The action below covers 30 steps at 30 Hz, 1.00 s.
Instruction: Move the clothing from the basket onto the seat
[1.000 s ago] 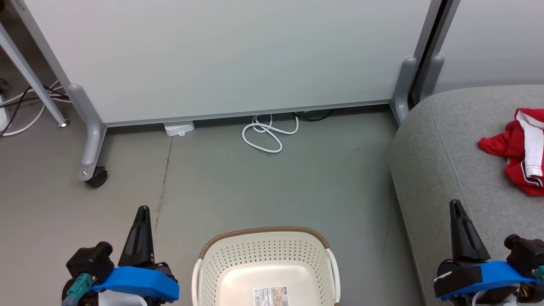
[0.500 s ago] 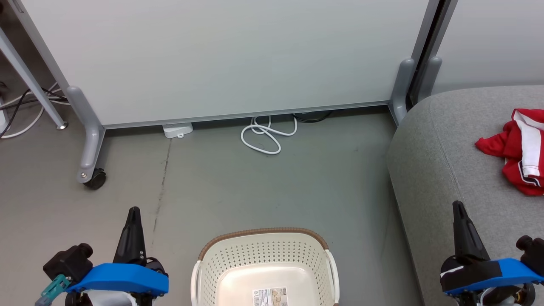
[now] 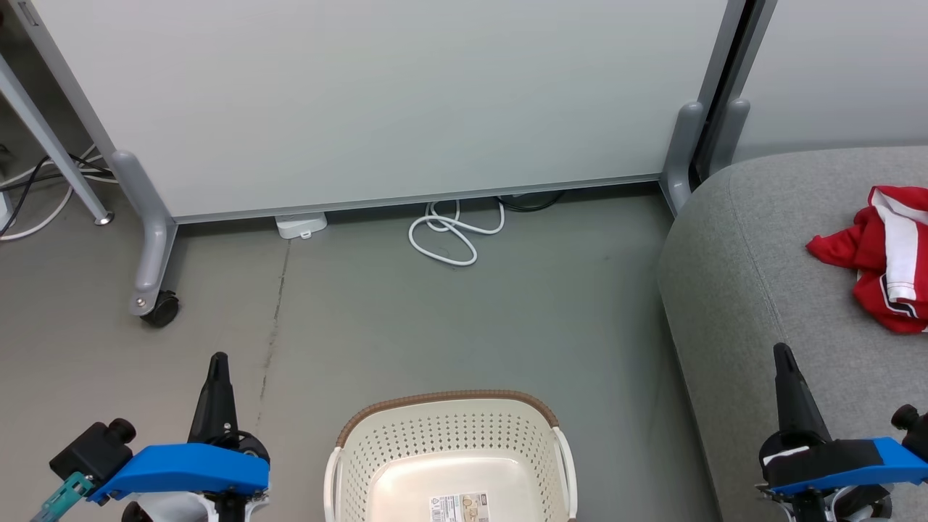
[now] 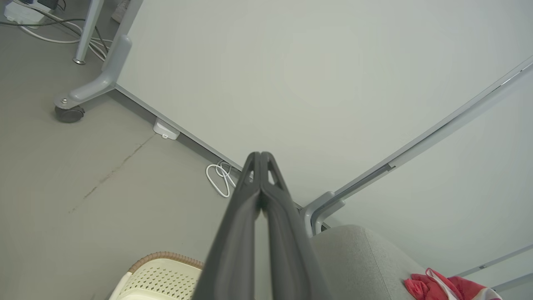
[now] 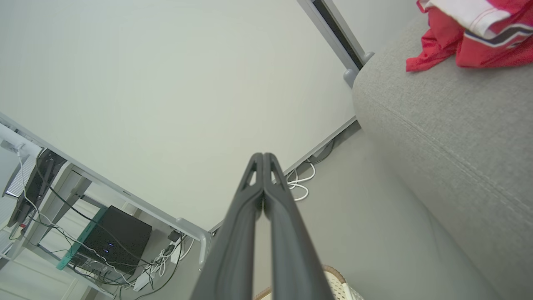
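The cream basket (image 3: 449, 420) with its brown rim stands on the floor at the bottom middle, and no garment lies in the part of it I can see. Red clothing (image 3: 881, 261) with a broad white stripe lies crumpled on the grey seat (image 3: 739, 261) at the right; it shows again in the right wrist view (image 5: 470, 37) and the left wrist view (image 4: 449, 287). My left gripper (image 3: 217, 360) is shut with nothing in it, left of the basket. My right gripper (image 3: 781, 351) is shut and holds nothing, over the seat's near edge.
A pale partition panel (image 3: 377, 101) on grey wheeled feet (image 3: 156, 304) stands behind the basket. A coiled white cable (image 3: 449, 232) and a white box (image 3: 301, 225) lie at its base. More cables and a table leg (image 3: 51, 138) are at the far left.
Both grippers have turned almost in place, fingers still shut. The camera has shifted slightly. The clothing on the seat has not moved.
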{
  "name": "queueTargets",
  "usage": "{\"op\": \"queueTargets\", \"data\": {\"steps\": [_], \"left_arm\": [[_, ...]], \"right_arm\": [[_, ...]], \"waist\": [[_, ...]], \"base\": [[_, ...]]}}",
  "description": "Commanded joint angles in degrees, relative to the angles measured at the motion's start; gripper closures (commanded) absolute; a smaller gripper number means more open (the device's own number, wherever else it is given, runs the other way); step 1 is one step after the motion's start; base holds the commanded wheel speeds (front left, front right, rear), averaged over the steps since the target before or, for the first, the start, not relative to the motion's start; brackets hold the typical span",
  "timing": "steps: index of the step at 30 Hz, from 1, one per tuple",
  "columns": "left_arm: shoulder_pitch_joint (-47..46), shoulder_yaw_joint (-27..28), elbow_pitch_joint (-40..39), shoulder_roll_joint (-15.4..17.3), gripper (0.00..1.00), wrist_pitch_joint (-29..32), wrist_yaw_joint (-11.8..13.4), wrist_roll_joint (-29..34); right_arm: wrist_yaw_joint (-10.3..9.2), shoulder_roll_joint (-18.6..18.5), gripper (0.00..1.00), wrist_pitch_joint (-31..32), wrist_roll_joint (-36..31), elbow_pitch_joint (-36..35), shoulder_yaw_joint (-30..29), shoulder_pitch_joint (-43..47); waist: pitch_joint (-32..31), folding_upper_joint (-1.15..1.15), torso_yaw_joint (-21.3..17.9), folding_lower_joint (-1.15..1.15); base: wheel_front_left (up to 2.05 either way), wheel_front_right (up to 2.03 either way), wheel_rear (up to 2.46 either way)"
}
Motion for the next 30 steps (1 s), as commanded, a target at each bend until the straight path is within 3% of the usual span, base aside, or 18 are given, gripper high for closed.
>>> {"op": "queueTargets", "data": {"steps": [1,30], "left_arm": [[-1.6,0.4,-0.9,0.2,1.00,0.4,-0.3,-2.0],[-2.2,2.8,-1.3,-0.2,1.00,5.3,-0.8,-21.5]], "right_arm": [[0.01,-0.2,1.00,0.5,2.0,-0.5,-0.1,-1.6],[0.02,-0.3,1.00,5.4,21.9,0.1,-0.4,-2.4]], "waist": [[0.0,0.00,0.0,0.00],[-0.6,0.00,-0.6,0.00]], "base": [[0.00,0.00,0.00],[0.00,0.00,0.00]]}}
